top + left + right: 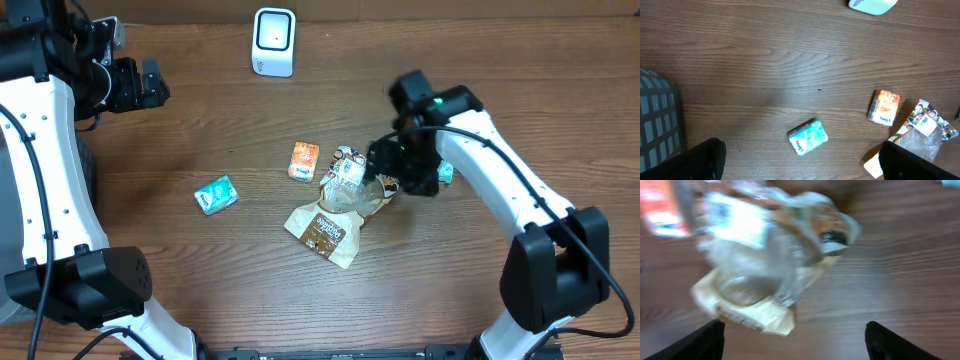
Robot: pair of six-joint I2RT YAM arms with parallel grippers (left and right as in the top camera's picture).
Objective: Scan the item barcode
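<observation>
1. The right gripper (380,170) hangs over the upper end of the clear-and-brown snack bag (330,218) at centre frame. Its jaws are spread wide with nothing pinched. The wrist view is blurred, but the fingertips stand well apart.
2. The left gripper (155,88) sits at upper left, wide open and empty.
3. The bag lies on the counter (200,130), just beside the orange box (304,161). The teal packet (216,194) is further left, and the white scanner (273,40) sits top centre, well apart.
4. My read: this is the pick-up step. The next move calls for closing on the bag, lifting it, and turning its barcode to the scanner. Where that barcode sits I cannot tell.
</observation>
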